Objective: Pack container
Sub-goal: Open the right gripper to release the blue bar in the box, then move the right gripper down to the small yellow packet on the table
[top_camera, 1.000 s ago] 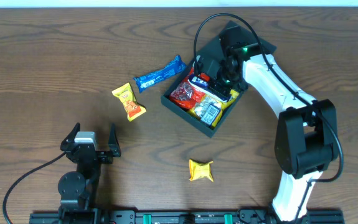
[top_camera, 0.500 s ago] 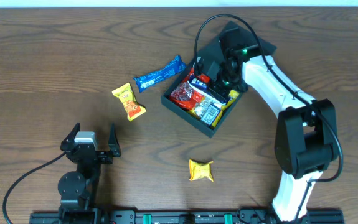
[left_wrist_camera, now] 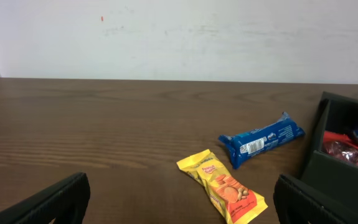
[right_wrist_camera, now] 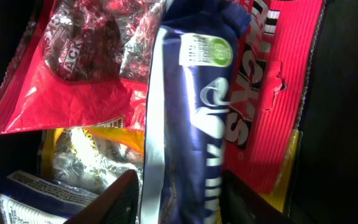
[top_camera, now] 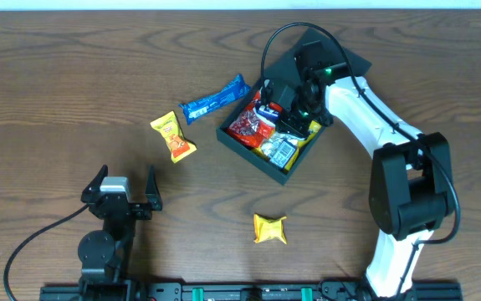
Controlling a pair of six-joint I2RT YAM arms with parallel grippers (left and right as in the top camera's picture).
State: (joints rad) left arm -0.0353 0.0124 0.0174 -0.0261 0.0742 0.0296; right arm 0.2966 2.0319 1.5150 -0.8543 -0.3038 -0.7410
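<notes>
Your container (top_camera: 253,156) is dark teal-green, and the table (top_camera: 56,75) is brown wood grain. Inside you see a navy wrapper (right_wrist_camera: 191,124) with white script beside a red bag (right_wrist_camera: 85,93). Outside are a blue bar (top_camera: 213,99), a yellow-orange packet (top_camera: 173,136) and a yellow packet (top_camera: 269,228).

The left arm (top_camera: 98,247) is sitting folded at the lower left of the overhead frame, the left gripper (top_camera: 125,177) holding its fingers spread wide. The right arm (top_camera: 365,109) is reaching from the lower right toward the upper middle, wrist tipping downward; the right gripper (top_camera: 297,113) seemingly is standing with jaws partly parted.
</notes>
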